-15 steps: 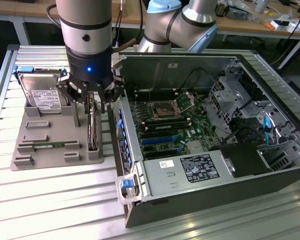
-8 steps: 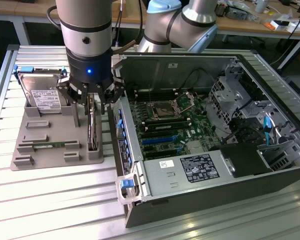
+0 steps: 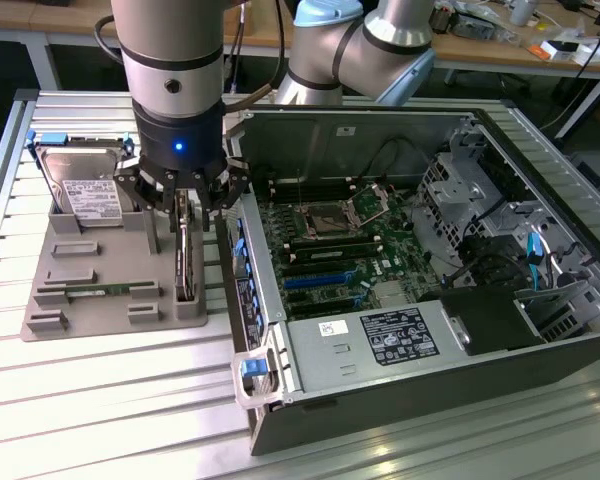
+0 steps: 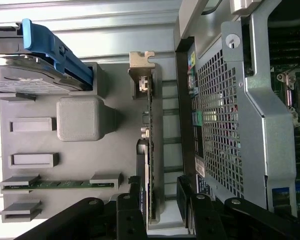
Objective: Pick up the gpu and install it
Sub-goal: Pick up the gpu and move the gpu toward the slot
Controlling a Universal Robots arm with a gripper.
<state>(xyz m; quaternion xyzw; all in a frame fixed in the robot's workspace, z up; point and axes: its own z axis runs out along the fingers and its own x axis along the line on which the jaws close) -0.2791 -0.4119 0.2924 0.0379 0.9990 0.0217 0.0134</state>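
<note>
Gripper (image 3: 183, 215) is hanging with its jaws partly open, holding nothing.

Exterior view: the gripper is hovering low over the grey holder tray (image 3: 110, 322), which is sitting on the slatted table (image 3: 100, 400) at the exterior view's left of the open computer case (image 3: 430, 330). Its fingers are reaching down on either side of the gpu (image 3: 186, 262), which is standing on its long edge in a slot of the tray, just beside the case wall. The hard drive (image 3: 80, 188) and the memory stick (image 3: 92, 291) are resting in their own places on the same tray. Inside the case, the blue slots on the motherboard (image 3: 330, 250) are looking unoccupied.

Wrist view: the gpu (image 4: 150, 150) is showing edge-on, a thin dark board running straight along its slot, with its silvery end bracket at the far end. The black fingers (image 4: 135, 200) are standing to both sides of the near end of the card. One is sitting close to the card and the other is apart from it. Contact cannot be confirmed.

Progress, as judged: the approach is looking done, with the jaws lined up around the card. The grasp, the lift, the carry and the seating in the case are all remaining.
</note>
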